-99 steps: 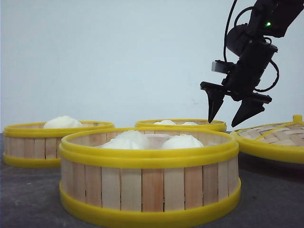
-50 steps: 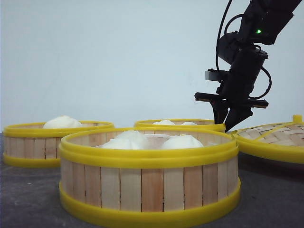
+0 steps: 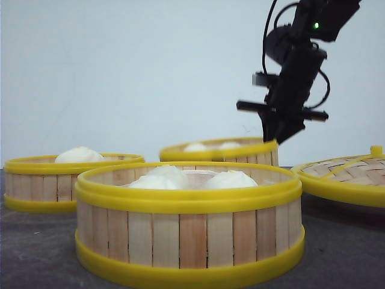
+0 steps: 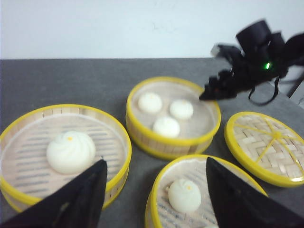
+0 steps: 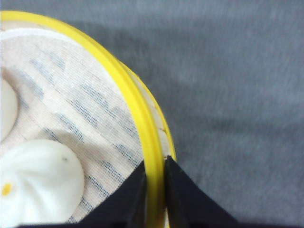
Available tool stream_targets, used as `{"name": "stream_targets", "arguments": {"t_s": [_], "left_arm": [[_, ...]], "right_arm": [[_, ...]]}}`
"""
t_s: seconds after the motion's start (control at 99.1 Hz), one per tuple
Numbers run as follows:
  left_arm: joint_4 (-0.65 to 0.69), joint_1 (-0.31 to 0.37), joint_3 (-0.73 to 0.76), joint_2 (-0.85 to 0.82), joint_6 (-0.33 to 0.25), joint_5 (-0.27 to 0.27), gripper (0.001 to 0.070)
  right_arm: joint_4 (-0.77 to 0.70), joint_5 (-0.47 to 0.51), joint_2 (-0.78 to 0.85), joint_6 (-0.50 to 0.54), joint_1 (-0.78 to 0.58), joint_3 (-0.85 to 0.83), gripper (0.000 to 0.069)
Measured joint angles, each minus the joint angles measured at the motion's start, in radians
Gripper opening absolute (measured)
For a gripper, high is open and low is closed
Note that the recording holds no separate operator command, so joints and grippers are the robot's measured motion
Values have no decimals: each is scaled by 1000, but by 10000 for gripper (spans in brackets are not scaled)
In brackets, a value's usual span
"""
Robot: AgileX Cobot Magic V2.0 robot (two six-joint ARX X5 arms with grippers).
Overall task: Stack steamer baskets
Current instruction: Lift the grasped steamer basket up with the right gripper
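Pinched fingers of the right gripper (image 5: 154,183) clamp the rim of the far steamer basket (image 3: 218,150), tilted behind the near basket (image 3: 189,223). The left gripper (image 4: 154,190) hangs wide apart, holding nothing, above the baskets.

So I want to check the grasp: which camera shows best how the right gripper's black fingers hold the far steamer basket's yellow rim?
The right wrist view: both black fingers pinch the far steamer basket's yellow rim between them. The front view shows the right gripper from the side at the tilted rim. The left wrist view shows it small and blurred.
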Motion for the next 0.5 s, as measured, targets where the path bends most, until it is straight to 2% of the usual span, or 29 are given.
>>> {"name": "stream_targets", "arguments": {"t_s": [0.131, 0.323, 0.504], "left_arm": [[-23, 0, 0, -28, 0, 0, 397], [-59, 0, 0, -77, 0, 0, 397], [-77, 0, 0, -116, 0, 0, 397]], "right_arm": [[-114, -29, -53, -9, -6, 116, 34], [-287, -71, -190, -80, -4, 307, 34], [-404, -101, -360, -143, 18, 355, 34]]}}
